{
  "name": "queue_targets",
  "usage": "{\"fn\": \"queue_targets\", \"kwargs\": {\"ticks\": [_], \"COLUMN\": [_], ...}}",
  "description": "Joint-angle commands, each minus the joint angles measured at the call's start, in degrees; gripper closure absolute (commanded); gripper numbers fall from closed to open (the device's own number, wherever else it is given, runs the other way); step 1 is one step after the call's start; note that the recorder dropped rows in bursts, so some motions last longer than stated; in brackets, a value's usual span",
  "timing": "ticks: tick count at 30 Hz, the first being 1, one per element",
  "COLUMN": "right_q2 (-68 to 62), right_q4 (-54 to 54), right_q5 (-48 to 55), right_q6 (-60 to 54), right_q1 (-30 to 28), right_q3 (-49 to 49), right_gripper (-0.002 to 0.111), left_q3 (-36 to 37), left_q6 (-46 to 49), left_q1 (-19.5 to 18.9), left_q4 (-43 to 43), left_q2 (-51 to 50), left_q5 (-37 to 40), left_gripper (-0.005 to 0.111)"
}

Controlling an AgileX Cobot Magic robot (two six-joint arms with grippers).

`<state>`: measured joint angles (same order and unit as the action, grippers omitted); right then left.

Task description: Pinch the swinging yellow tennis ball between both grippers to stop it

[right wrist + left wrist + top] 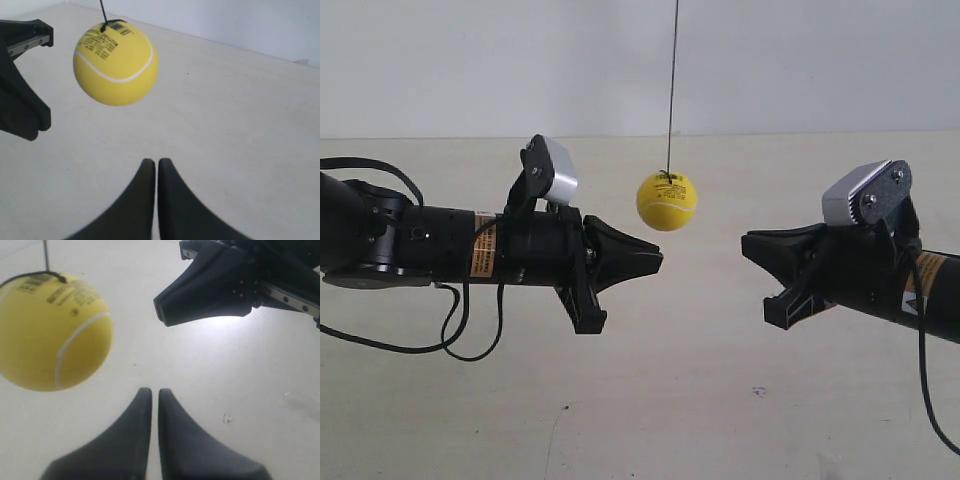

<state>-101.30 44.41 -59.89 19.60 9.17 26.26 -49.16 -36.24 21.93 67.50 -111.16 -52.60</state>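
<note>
I've got the black wedge-jawed left gripper [154, 390] and right gripper [154, 161] closed tight, tips facing across the string-hung fuzzy yellow tennis ball [667, 201], ready to pinch.

The yellow tennis ball [667, 201], fuzzy with a white seam and small black print, hangs on a thin dark string [672, 80] above the surface [700, 400]. It sits between the two hands, touching neither. The left hand [151, 390] and right hand [152, 161] point toward each other, each with its black wedge jaws pressed together.
</note>
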Motion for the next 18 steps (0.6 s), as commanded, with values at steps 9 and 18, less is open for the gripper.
{"fn": "queue_targets", "kwargs": {"ticks": [9,18], "right_q2": [0.06,0.06], "right_q4": [-0.35,1.89], "right_q5": [0.13,-1.38], "right_q6": [-0.61,0.28], "right_q1": [-0.01,-0.01], "right_q3": [0.15,0.15], "right_gripper": [0.108,0.108], "left_q3": [-0.27,-0.27], "left_q6": [0.68,0.68], "left_q1": [0.3,0.3], "left_q4": [-0.87,-0.87], "left_q2": [1.11,2.21], "left_q5": [5.71,7.26], "left_gripper": [0.102,0.102]}}
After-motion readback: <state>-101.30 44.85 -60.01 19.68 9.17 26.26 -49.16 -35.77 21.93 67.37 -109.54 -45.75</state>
